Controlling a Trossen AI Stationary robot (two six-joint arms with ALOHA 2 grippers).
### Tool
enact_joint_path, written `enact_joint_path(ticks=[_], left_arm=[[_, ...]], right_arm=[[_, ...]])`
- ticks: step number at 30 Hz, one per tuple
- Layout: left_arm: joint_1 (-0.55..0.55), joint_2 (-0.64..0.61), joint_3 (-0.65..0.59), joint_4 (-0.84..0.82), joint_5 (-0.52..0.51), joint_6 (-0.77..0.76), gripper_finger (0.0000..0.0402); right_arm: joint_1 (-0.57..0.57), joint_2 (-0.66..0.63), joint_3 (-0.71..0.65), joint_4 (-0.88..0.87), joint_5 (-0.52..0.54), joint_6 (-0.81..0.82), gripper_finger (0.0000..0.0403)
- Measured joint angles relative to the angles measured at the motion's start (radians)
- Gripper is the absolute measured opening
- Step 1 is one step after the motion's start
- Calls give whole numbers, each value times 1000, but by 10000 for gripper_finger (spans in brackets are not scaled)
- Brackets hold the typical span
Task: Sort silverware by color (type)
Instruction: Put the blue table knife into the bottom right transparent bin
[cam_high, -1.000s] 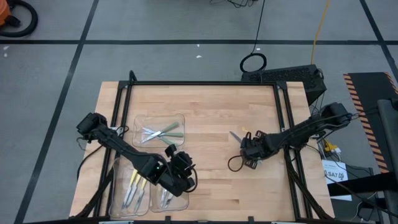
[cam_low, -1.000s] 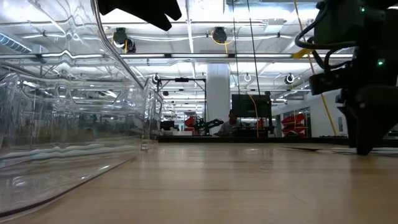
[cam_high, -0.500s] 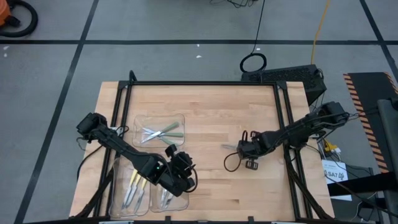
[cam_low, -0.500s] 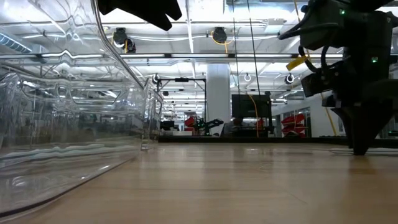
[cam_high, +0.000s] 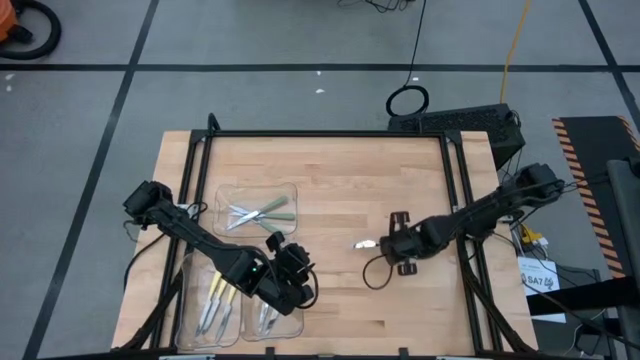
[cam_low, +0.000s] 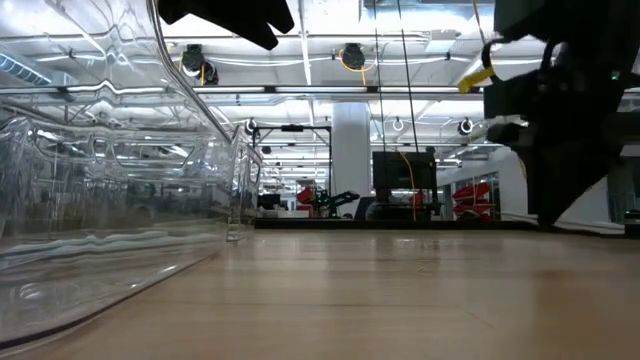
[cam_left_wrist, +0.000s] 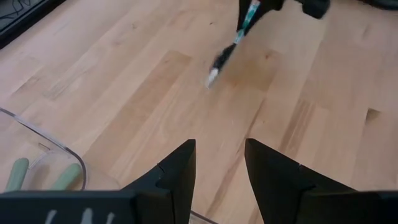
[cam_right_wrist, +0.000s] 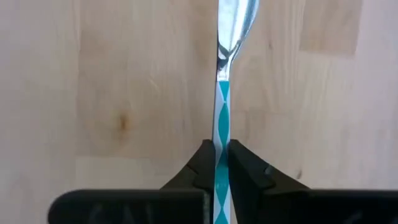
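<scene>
A knife (cam_right_wrist: 222, 81) with a teal-and-white patterned handle and a shiny blade (cam_high: 365, 243) sits in my shut right gripper (cam_high: 392, 243) at the table's middle right. The left wrist view shows the same knife (cam_left_wrist: 229, 48) farther off. My left gripper (cam_left_wrist: 221, 180) stands open over the clear trays at the near left, with nothing between its fingers. Pale green-handled silverware (cam_high: 262, 211) lies in the far tray. Yellow-handled pieces (cam_high: 217, 293) lie in a near tray. My right gripper pinches the knife's handle (cam_right_wrist: 222, 127) between its two fingers, about midway along it. The fingers come steeply from above and run along the handle. The blade sticks out ahead of them toward the table's left; whether it touches the wood I cannot tell.
Three clear plastic trays sit at the left: one farther back (cam_high: 290, 190) and two side by side at the near edge (cam_high: 190, 330). A tray wall (cam_low: 120, 200) fills the left of the low view. Bare wood (cam_high: 340, 180) lies between the arms.
My right gripper has risen a little from the tabletop, rolled about its own axis, and shifted slightly toward the table's left. The knife has swung with it: its metal end pointed to the far left before and now points toward the table's left.
</scene>
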Motion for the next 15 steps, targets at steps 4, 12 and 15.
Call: enact_joint_path(ticks=[4, 12, 15], left_arm=[[0, 0, 0, 0, -8, 4, 147], [2, 0, 0, 26, -24, 30, 147], [2, 0, 0, 35, -29, 39, 147]], right_arm=[[57, 2, 19, 22, 7, -94, 16], [170, 1, 70, 44, 163, -261, 16], [203, 0, 99, 47, 233, -304, 16]])
